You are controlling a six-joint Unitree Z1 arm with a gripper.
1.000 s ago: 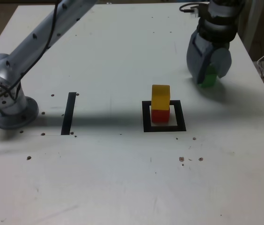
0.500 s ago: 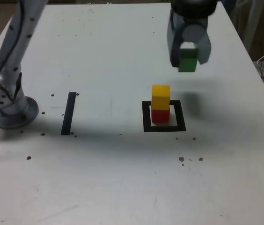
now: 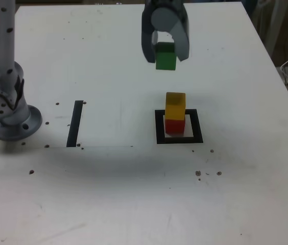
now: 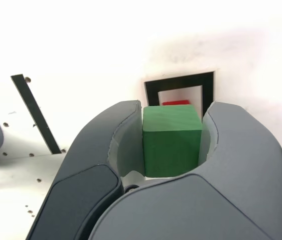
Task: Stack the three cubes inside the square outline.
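A: What does the gripper (image 3: 167, 58) have?

B: The green cube (image 4: 172, 150). It is clamped between the two fingers, one on each side of it, and the wrist view shows its top and one side face.

A: Is that cube on the table (image 3: 108, 194)?

B: No, it is held up in the air. In the exterior view it appears above the yellow cube (image 3: 175, 106) and slightly to the exterior view's left of it, with the two cubes apart.

A: And where is the yellow one?

B: Stacked on the red cube (image 3: 174, 126), which sits inside the square outline (image 3: 180, 140). In the exterior view, the red cube is closer to the frame's left side than to its right, with white showing around it.

A: Does the wrist view show that stack?

B: Only a strip of red inside the black frame. I can't make out the yellow cube there; the green cube and the gripper cover that part of the view.

A: Anything else on the tabletop?

B: The straight black strip (image 3: 75, 124) lies between the square outline and the robot's base (image 3: 14, 122), which stands at the exterior view's left. Small dark holes dot the white surface.
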